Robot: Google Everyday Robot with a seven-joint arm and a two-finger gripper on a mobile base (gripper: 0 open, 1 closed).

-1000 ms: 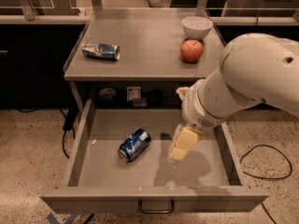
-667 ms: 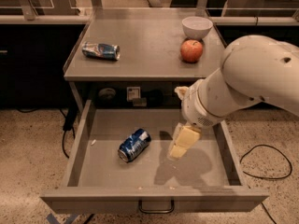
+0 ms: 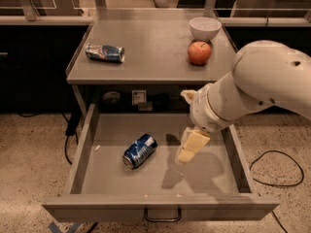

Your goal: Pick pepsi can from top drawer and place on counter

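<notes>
My jaws hang inside the top drawer (image 3: 82,147), pointed down and tilted a little toward its floor, and the shadow under them suggests they are clear of the metal; how wide they stand I cannot tell, but they hold nothing, since the pepsi can (image 3: 140,151) lies apart from them, just to their left; I judge they are this low because the drawer's tall sides leave no way in except from above. The can lies on its side, slanted, with its silver end toward the drawer's front left; I judge that I must turn to close across its round body, not along its length. My arm (image 3: 262,86) reaches in from the right, over the drawer's right wall, which leaves the can uncovered. The drawer is pulled fully out, its loop handle (image 3: 163,217) at the front. Above, the worktop (image 3: 150,52) where the can must go carries a crushed can (image 3: 105,52) at its left and an apple (image 3: 199,53) beside a white bowl (image 3: 204,28) at its right; the bare middle looks to me the safest landing spot.
</notes>
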